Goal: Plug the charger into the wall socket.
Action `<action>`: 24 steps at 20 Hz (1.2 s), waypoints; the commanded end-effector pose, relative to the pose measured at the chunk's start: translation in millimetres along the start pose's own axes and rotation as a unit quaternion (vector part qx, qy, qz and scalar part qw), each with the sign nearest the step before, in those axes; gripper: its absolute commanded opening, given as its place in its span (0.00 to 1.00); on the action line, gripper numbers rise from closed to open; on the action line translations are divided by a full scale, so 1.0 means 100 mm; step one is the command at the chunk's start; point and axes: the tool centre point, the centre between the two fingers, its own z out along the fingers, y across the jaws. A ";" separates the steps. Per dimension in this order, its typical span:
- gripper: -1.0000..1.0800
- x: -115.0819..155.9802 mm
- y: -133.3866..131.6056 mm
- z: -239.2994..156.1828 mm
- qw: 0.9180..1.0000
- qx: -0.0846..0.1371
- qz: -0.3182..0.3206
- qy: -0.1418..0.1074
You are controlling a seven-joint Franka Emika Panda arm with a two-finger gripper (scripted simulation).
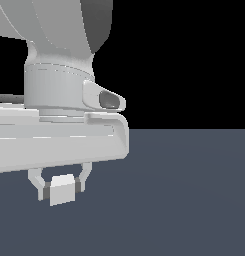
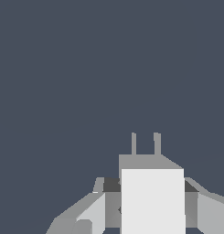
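We log the arm [image 1: 54, 75] filling the upper part of the exterior view's left, above a bare slate-grey floor [image 1: 184, 200]. Beneath it the gripper [image 1: 60, 187] is clamped on the charger [image 1: 62, 189], a finger pressed to each side, the block held clear of the floor. In the wrist view we note the charger [image 2: 152, 201] showing two thin grey prongs [image 2: 145, 143] pointing away from the camera.

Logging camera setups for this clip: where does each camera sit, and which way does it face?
Exterior view: off the arm, close and low, level with the hand holding the charger; the arm's last link fills the upper part.
Wrist view: on the wrist, looking along the fingers past the charger and its prongs at bare floor.
Shared: hand and charger; no socket visible.
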 end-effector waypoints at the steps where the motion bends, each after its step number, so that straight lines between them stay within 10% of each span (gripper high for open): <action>1: 0.00 0.02 0.00 -0.01 1.000 0.000 0.003 0.000; 24: 0.00 0.91 0.30 -0.74 0.977 -0.008 0.213 0.001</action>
